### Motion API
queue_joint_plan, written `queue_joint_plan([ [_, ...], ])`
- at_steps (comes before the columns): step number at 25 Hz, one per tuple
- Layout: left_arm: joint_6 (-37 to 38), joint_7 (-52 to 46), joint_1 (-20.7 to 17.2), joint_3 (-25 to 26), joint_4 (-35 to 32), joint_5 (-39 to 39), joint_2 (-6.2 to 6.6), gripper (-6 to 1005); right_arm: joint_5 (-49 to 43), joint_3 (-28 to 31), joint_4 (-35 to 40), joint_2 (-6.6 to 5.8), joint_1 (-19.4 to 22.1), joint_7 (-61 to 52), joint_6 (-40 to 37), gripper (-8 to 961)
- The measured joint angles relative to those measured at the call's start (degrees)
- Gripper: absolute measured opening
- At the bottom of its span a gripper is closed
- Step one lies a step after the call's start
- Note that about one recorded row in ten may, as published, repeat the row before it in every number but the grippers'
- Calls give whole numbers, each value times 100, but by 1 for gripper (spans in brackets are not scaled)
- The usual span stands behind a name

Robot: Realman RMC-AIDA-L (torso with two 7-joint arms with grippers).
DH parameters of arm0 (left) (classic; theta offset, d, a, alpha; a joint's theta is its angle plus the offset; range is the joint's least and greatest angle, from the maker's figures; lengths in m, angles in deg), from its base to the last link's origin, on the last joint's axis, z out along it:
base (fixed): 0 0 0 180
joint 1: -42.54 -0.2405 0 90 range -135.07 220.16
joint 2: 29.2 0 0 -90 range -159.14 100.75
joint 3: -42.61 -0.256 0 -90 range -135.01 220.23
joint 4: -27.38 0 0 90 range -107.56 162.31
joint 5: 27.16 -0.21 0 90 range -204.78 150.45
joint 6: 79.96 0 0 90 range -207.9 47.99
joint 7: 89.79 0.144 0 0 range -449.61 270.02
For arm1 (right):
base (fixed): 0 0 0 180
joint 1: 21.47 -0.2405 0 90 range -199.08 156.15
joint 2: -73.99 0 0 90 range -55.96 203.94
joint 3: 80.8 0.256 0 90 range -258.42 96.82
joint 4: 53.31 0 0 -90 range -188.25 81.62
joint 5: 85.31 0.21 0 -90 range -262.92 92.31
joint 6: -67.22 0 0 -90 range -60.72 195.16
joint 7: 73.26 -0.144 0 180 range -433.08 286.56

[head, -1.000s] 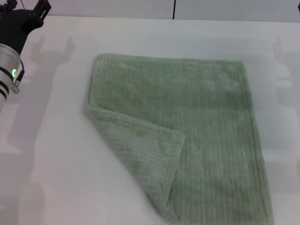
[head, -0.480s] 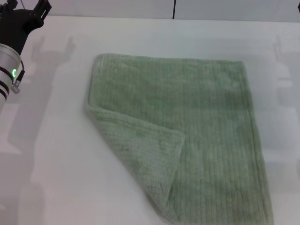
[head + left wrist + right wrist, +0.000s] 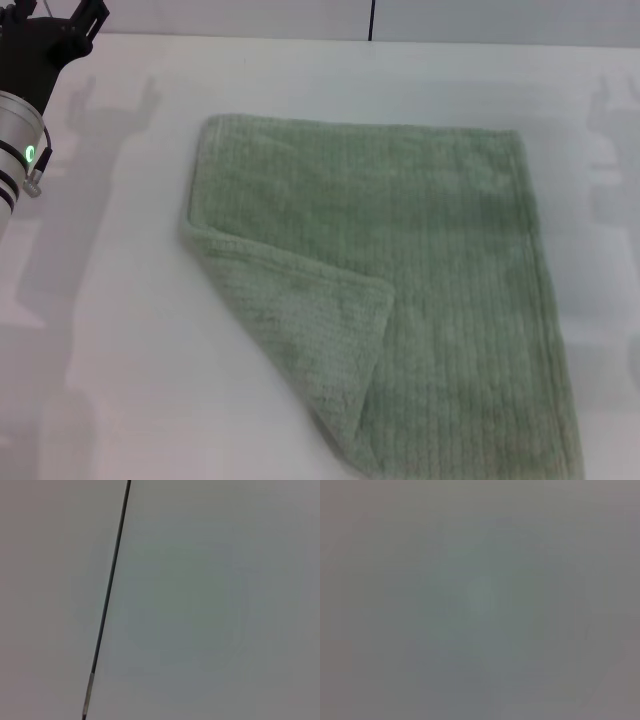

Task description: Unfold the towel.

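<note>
The pale sage-green towel (image 3: 420, 270) lies flat on the white table (image 3: 130, 350) in the head view. Its near left corner (image 3: 310, 330) is folded over onto the rest of the cloth as a triangular flap. My left gripper (image 3: 55, 22) is raised at the far left corner of the head view, well away from the towel and holding nothing. My right gripper is out of view. The right wrist view shows only a plain pale surface; the left also shows a thin dark seam.
The table's far edge (image 3: 300, 38) meets a pale wall with a thin dark vertical seam (image 3: 371, 18). The same seam shows in the left wrist view (image 3: 107, 600). White tabletop surrounds the towel on the left and far sides.
My left gripper has not moved. The towel has not moved.
</note>
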Motion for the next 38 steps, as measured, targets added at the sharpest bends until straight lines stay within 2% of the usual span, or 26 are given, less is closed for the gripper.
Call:
queue_joint_plan([
  [6,-11,0,4,0,-9,0,0,861,-34,-110,217,-4,18,1,-109,208],
  [11,-11,0,2,1,-45,1,0,861,-42,-115,940,-43,190,252,-851,21],
  [15,10,0,-7,8,-47,0,0,860,-20,245,1936,-28,405,1339,-1778,2],
  [18,16,0,-15,11,-47,0,0,860,-11,691,2951,-10,661,2139,-2841,-3],
  [22,19,0,-27,17,-47,0,0,860,-9,1426,4097,1,927,2639,-4398,-2],
  [27,22,0,-38,26,-45,2,0,860,-134,2383,5035,-42,924,2741,-6850,0],
  [31,24,-5,-38,25,-44,1,0,861,-334,3268,5429,-75,659,2745,-8799,1],
  [34,31,-6,-33,8,-44,0,0,861,-533,3947,5452,-101,308,2744,-10075,2],
  [36,33,-7,-25,2,-47,0,0,861,-797,4354,5344,-108,23,2731,-10757,3],
  [37,33,-7,-21,3,-48,0,0,861,-1094,4642,5134,-134,-265,2718,-11271,3],
  [38,33,-8,-17,1,-49,0,0,861,-1094,4642,5134,-134,-265,2718,-11271,4],
])
